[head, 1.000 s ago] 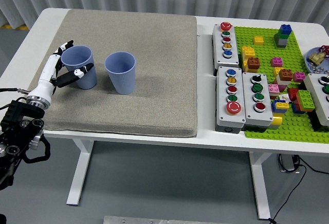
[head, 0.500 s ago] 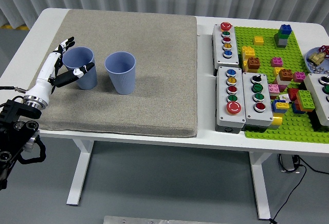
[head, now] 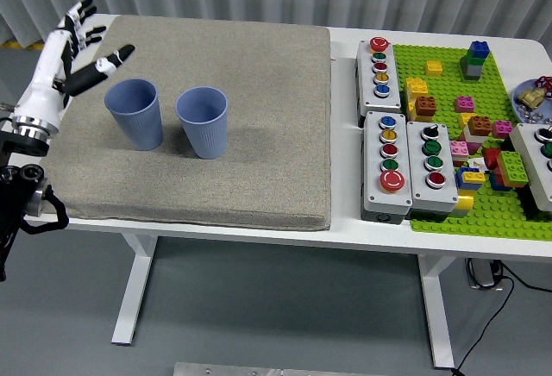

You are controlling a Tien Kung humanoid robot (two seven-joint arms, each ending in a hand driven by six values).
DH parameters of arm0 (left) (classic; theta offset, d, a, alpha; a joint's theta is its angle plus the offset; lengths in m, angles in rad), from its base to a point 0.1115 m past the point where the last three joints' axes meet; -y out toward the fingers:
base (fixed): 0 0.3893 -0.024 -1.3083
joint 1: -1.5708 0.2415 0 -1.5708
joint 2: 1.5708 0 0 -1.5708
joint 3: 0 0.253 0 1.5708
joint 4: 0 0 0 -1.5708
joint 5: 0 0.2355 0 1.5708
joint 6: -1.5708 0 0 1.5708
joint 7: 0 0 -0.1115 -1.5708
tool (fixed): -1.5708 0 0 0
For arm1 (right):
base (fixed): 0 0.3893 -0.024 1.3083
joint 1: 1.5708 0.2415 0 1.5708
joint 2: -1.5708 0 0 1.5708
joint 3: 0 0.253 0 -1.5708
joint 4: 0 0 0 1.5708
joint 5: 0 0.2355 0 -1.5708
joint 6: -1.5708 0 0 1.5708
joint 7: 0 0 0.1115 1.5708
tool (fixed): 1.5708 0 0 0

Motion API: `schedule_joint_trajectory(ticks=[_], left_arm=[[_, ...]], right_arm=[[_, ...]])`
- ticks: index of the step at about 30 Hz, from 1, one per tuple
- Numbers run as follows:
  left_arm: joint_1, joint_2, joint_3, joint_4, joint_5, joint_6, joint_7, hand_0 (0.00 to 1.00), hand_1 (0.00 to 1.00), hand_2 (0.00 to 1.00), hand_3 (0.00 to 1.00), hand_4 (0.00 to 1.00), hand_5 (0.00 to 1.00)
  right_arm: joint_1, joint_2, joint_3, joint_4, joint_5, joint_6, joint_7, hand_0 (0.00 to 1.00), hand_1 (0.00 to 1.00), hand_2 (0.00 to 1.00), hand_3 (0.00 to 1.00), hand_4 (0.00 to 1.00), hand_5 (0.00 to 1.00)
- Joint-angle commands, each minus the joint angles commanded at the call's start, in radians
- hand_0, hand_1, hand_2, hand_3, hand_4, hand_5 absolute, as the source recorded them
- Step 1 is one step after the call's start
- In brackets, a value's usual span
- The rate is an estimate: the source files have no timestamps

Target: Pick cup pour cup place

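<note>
Two blue cups stood upright on the grey mat, left part of it, side by side with a narrow gap between them. Left cup nearer the mat's left edge, right cup just beside it. Both mouths up; contents could not be made out.

Left hand was up and to the left of the left cup, clear of it, no contact. Fingers spread and extended, thumb pointing up and to the right, nothing held. White forearm ran down to the black arm hardware at the picture's left edge.

Mat covered the left and middle of the white table. Right of the mat: three grey button boxes, one at the back with a red button on top, two in front next to each other, coloured buttons in rows. Beyond them a green baseplate with assorted coloured bricks scattered on it. A small dish with bits in it sat at the far right edge.
</note>
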State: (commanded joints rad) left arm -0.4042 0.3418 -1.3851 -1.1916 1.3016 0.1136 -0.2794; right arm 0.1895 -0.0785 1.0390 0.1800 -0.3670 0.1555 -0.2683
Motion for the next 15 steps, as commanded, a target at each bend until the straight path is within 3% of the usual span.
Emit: schedule_joint_trajectory(ticks=[3, 7, 15], left_arm=[[-0.036, 0.005, -0.045, -0.044, -0.023, -0.005, 0.018, 0.782, 0.841, 0.998, 0.998, 0.983, 0.506], [-0.049, 0.002, -0.056, -0.069, -0.020, -0.004, 0.019, 0.771, 0.822, 0.998, 0.998, 0.994, 0.528], [-0.028, -0.013, -0.047, -0.059, -0.016, -0.010, 0.023, 0.772, 0.822, 0.998, 0.998, 0.998, 0.534]], right_arm=[[-0.001, -0.001, -0.002, 0.000, -0.001, -0.002, -0.001, 0.747, 0.711, 0.764, 0.619, 0.199, 0.173], [-0.002, -0.001, -0.003, 0.000, 0.001, -0.003, 0.000, 0.747, 0.712, 0.762, 0.619, 0.199, 0.171], [-0.005, 0.003, -0.002, 0.000, 0.000, -0.005, -0.003, 0.747, 0.712, 0.762, 0.618, 0.199, 0.171]])
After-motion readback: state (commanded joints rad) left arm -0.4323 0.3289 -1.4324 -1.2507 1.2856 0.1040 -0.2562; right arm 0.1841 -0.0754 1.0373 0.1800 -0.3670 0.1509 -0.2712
